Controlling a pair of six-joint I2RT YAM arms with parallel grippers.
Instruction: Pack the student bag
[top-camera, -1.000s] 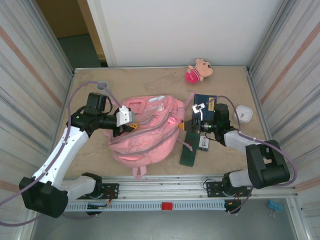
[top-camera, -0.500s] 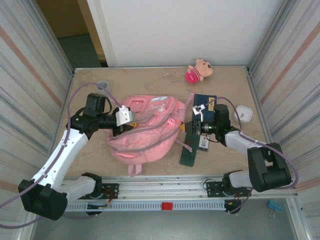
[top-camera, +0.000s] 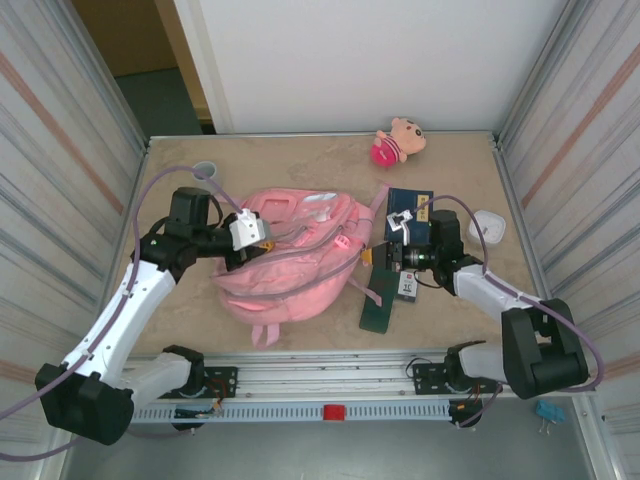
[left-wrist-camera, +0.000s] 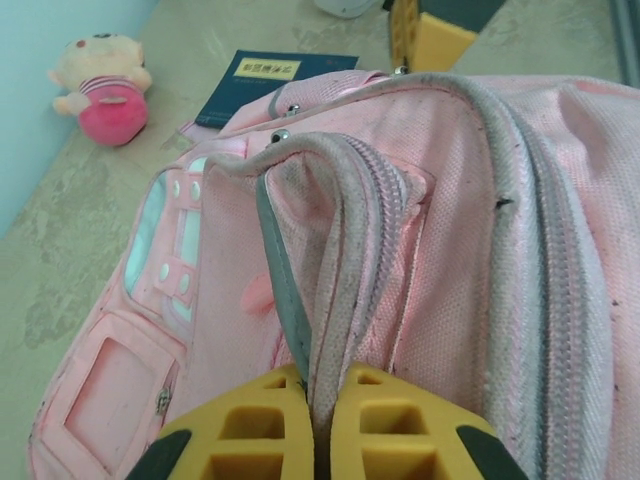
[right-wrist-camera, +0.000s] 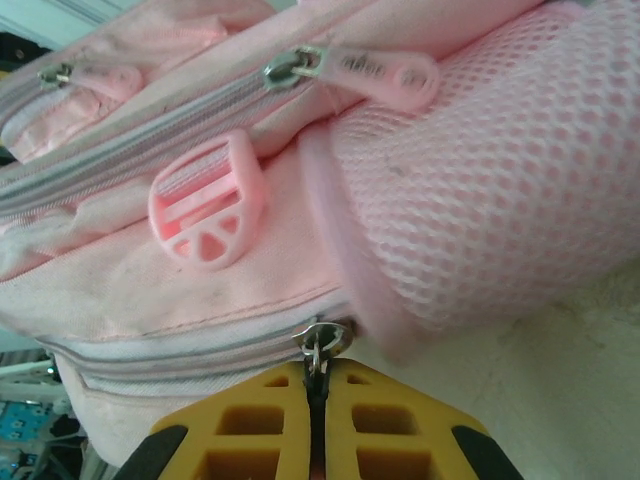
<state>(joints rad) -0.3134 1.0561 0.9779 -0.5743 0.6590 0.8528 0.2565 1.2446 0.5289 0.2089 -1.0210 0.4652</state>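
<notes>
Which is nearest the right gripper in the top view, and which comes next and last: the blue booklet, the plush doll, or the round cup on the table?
From the right gripper, jaws shut on a zipper pull of the backpack:
1. Blue booklet, just behind it.
2. Plush doll, at the far edge.
3. Round cup, far left, beyond the backpack.

The student bag (top-camera: 290, 262) lies in the middle of the table (top-camera: 290, 160). Behind it and to the right, at the far edge, sits a doll (top-camera: 398, 140). A book (top-camera: 410, 203) lies just right of the bag, with a flat case (top-camera: 378, 308) nearer the front. The left gripper (left-wrist-camera: 320, 400) touches the bag's left side and the right gripper (right-wrist-camera: 318, 400) its right side.
</notes>
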